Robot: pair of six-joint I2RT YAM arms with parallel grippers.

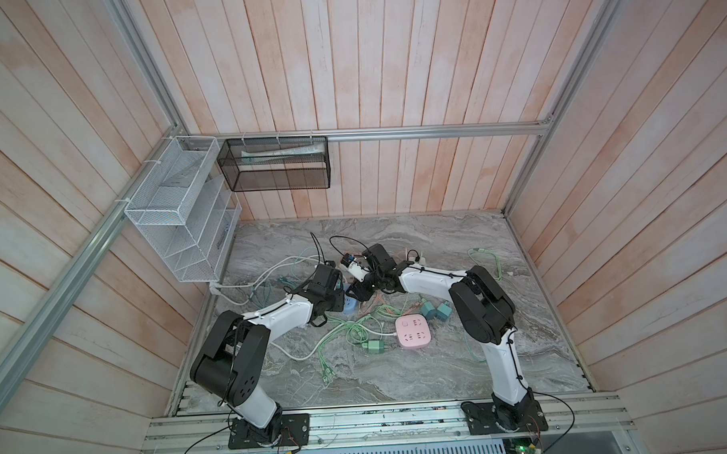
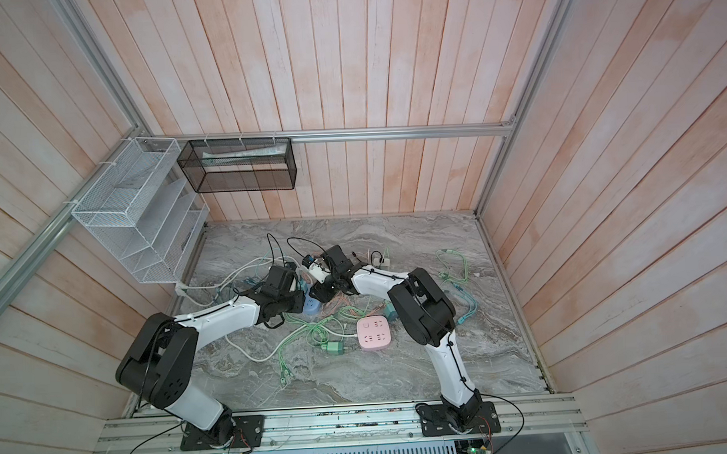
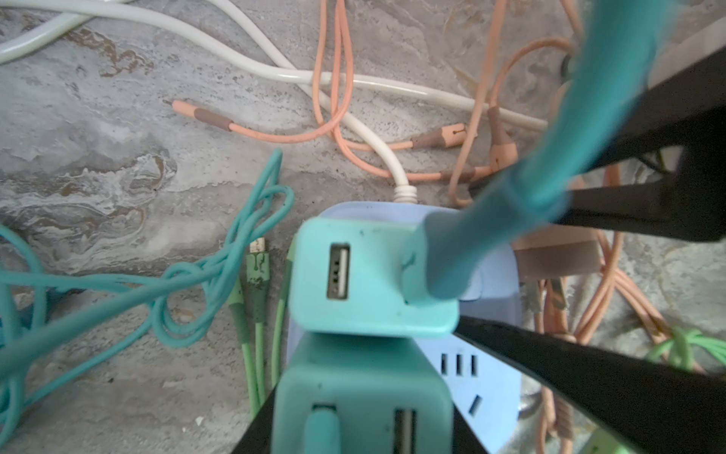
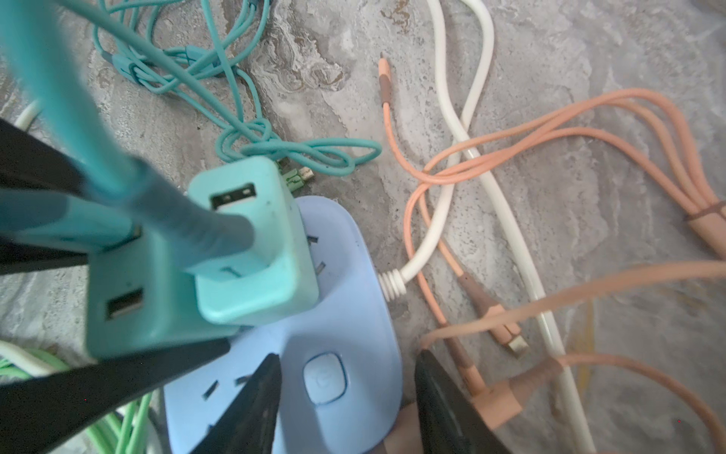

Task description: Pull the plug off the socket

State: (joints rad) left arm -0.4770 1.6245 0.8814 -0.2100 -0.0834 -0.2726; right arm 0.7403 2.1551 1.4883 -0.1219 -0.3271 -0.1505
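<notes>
A pale blue socket [image 4: 345, 275] lies on the marble table, and both top views show it between the two wrists [image 1: 350, 307] [image 2: 312, 306]. Two teal plugs stand in it side by side. My left gripper [image 3: 361, 432] is shut on the darker teal plug [image 3: 361, 377], with a black finger on each side of its body [image 4: 157, 306]. The lighter teal plug [image 3: 373, 275] [image 4: 255, 283] stands free beside it with a thick teal cable in it. My right gripper [image 4: 347, 393] is open over the socket's button end. One finger lies on the socket's top, the other just past its edge.
Orange cables [image 4: 510, 157], a white cord [image 4: 471, 118] and teal cables [image 3: 176, 283] lie tangled round the socket. A pink socket [image 1: 413, 332], a green plug [image 1: 374, 346] and loose teal plugs [image 1: 435, 310] lie nearer the front. A white wire rack [image 1: 178, 218] and a black basket [image 1: 274, 164] hang on the walls.
</notes>
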